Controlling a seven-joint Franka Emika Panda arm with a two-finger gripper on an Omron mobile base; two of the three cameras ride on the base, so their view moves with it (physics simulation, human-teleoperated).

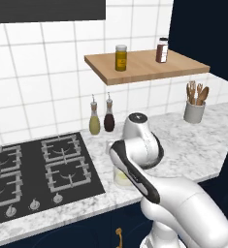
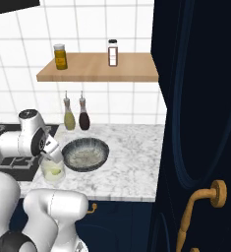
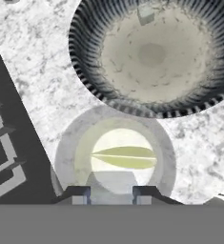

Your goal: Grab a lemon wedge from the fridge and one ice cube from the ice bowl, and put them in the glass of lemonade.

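Observation:
My gripper (image 3: 111, 194) hovers right over the glass of lemonade (image 3: 66, 152), with a pale ice cube (image 3: 111, 183) pinched between its fingertips. A yellow-green lemon wedge (image 3: 125, 157) floats in the lemonade. In the right base view the gripper (image 2: 52, 156) points down just above the glass of lemonade (image 2: 52, 173), at the counter's front beside the stove. The grey ice bowl (image 2: 103, 147) stands just right of the glass; another ice cube (image 3: 146, 13) lies in the ice bowl (image 3: 85, 52). In the left base view my arm hides most of the glass (image 1: 120, 178). The fridge is out of view.
A black gas stove (image 1: 38, 169) lies left of the glass. Two slim bottles (image 1: 94, 121) stand at the tiled wall under a wooden shelf (image 1: 144, 65) with two jars. A cup of wooden utensils (image 1: 194, 109) is far right. A navy cabinet door (image 2: 200, 123) with a brass handle closes off the right.

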